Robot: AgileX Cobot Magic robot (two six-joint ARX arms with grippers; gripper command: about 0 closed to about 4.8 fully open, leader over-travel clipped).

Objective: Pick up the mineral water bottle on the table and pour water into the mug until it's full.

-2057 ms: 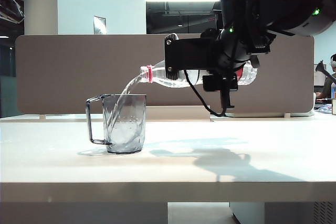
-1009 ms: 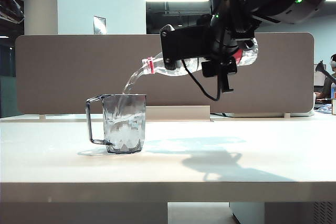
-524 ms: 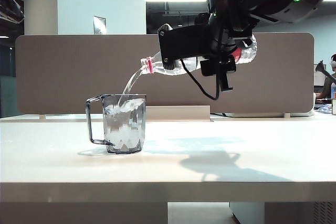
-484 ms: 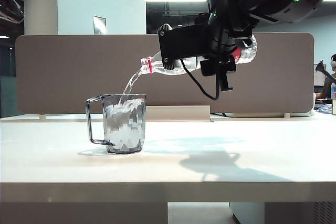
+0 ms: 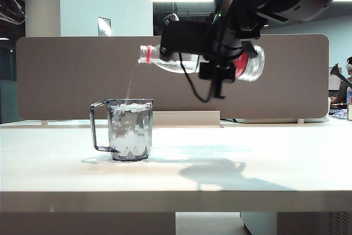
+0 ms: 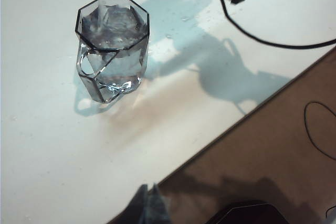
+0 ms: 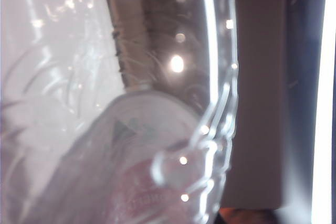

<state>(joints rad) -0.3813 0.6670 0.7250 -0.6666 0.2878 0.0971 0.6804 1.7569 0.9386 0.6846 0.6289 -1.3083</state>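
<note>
Bottle (image 5: 198,61) lies nearly level in the air above the table (image 5: 220,169), neck with red ring pointing left, base to the right, red label partly hidden by the arm. Thin stream of water falls from its mouth into the mug (image 5: 130,129) below. Mug stands upright on the table, left of centre, handle to the left, water close to the rim; the left wrist view shows the stream hitting the surface inside the mug (image 6: 113,43), with a few drops on the tabletop just beside it. Right gripper (image 5: 212,53) grasps the bottle around its middle, black body and a hanging cable in front of it; the right wrist view is filled by the blurred clear bottle wall (image 7: 131,129) pressed close to the lens. Left gripper is just in sight at the top left edge of the exterior view, its jaws closed on nothing. Grey-brown divider panel (image 5: 66,75) runs along the far side of the table.
</note>
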